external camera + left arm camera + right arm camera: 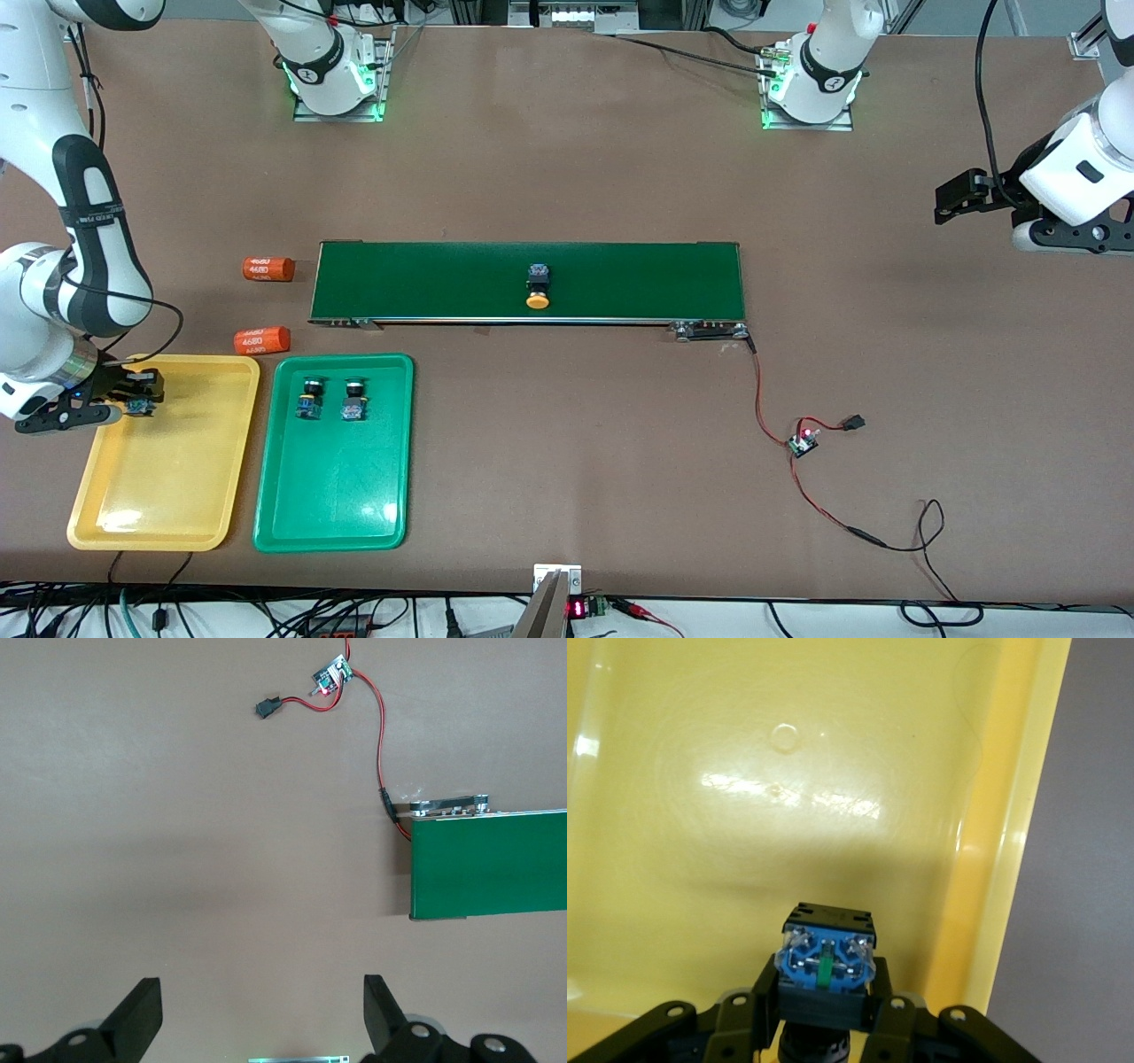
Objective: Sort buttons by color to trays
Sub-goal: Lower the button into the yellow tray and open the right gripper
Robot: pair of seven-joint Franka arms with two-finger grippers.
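Note:
My right gripper (133, 403) is shut on a button (139, 407) and holds it over the yellow tray (177, 496), by the tray's rim nearest the right arm's end of the table. In the right wrist view the button's blue and black body (827, 961) sits between the fingers; its cap is hidden. Two buttons (309, 399) (354, 400) stand in the green tray (337, 505). A yellow-capped button (538, 288) lies on the conveyor belt (425, 279). My left gripper (952, 202) waits open and empty over bare table (261, 1010).
Two orange numbered cylinders (268, 268) (262, 340) lie between the belt's end and the yellow tray. A small circuit board (803, 440) with red wires lies near the belt's other end. It also shows in the left wrist view (332, 678).

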